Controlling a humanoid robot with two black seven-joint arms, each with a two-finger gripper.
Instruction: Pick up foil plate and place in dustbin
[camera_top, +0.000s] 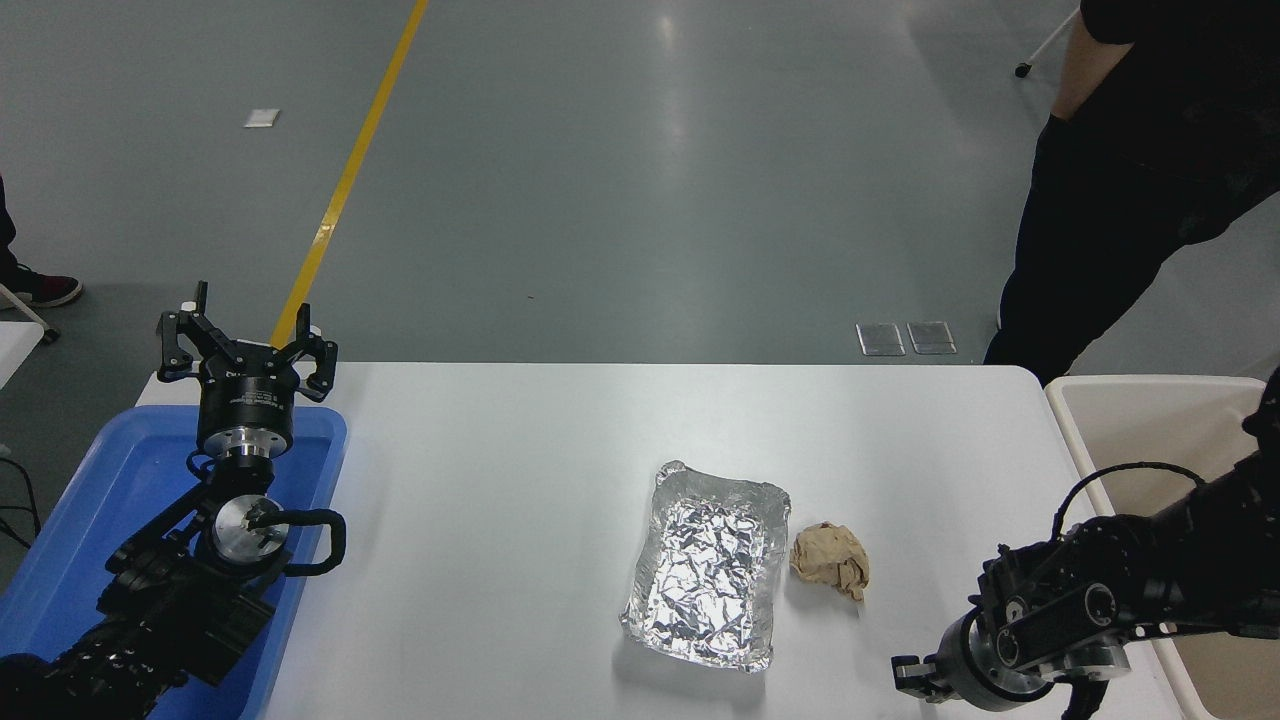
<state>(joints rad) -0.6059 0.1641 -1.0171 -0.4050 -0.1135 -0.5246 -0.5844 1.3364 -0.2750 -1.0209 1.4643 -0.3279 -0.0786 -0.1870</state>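
Observation:
The foil plate (708, 565), a crinkled silver rectangular tray, lies on the white table (480, 500) right of centre. The cream dustbin (1140, 420) stands off the table's right end, partly covered by my right arm. My right gripper (930, 685) is low at the bottom right, about a hand's width right of the plate's near corner and apart from it; the picture's bottom edge cuts it off. My left gripper (245, 335) is parked at the left, raised over the blue tray, open and holding nothing.
A crumpled brown paper ball (830, 560) lies just right of the plate, between it and my right arm. A shallow blue tray (90, 530) sits at the table's left end. A person in black (1130, 190) stands at the far right corner.

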